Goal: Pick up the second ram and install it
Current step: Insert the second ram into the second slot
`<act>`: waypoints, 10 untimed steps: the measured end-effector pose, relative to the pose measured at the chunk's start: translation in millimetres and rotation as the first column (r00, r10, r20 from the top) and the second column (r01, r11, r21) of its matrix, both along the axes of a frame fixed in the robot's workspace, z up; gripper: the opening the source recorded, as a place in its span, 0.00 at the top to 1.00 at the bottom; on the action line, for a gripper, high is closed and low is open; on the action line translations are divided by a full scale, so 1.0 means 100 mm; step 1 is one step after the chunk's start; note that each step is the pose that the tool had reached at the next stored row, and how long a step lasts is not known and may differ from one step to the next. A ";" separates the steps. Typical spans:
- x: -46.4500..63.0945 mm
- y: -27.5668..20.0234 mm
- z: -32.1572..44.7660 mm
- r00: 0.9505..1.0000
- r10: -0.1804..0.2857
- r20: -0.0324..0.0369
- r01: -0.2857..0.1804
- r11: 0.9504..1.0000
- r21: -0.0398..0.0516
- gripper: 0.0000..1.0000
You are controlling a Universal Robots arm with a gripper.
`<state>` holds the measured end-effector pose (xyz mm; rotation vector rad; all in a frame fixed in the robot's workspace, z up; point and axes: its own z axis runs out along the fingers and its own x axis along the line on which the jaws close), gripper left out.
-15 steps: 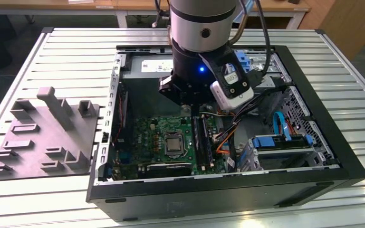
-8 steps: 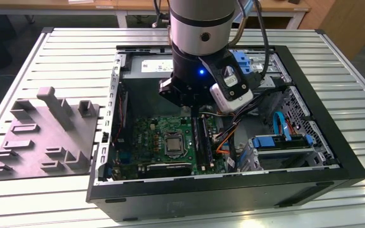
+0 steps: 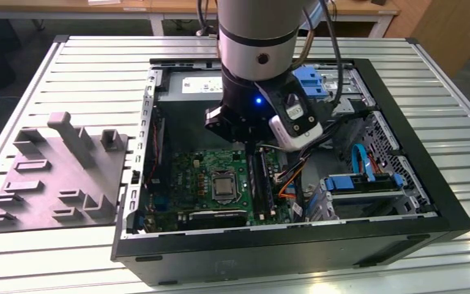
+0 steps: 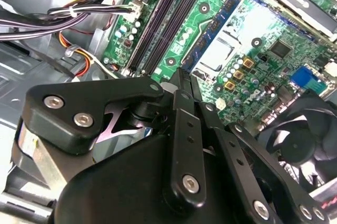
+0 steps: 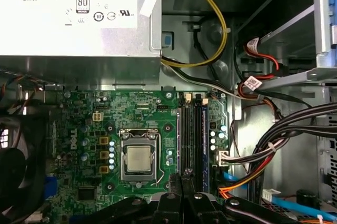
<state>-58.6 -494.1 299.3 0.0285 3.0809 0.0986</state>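
The second ram (image 4: 218, 21), a thin blue stick with dark chips, stands on edge along the slot closest to the CPU socket (image 4: 221, 50) in the second wrist view. My gripper (image 4: 181, 76) has its fingers drawn together on the stick's near end. The rest of the stick is visible beyond the black linkage. In the first wrist view the gripper (image 5: 181, 182) sits over the black slot rails (image 5: 198, 139) to one side of the CPU socket (image 5: 139, 158). In the exterior view the gripper (image 3: 256, 150) reaches down into the open computer case (image 3: 284, 242), at the far end of the slots.
A grey holding fixture (image 3: 55, 177) lies on the slatted table at the exterior view's left. Inside the case are the silver power supply (image 5: 79, 18), bundled cables (image 5: 274, 145), a black fan (image 4: 300, 139) and a blue drive bracket (image 3: 361, 182).
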 end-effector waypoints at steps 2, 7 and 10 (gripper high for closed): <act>0.00 0.000 -0.037 1.000 0.000 0.000 0.000 1.000 0.000 0.88; 0.00 0.000 -0.126 1.000 0.000 0.000 0.000 1.000 0.000 0.88; 0.00 0.000 -0.169 1.000 0.000 0.000 0.000 1.000 0.000 0.88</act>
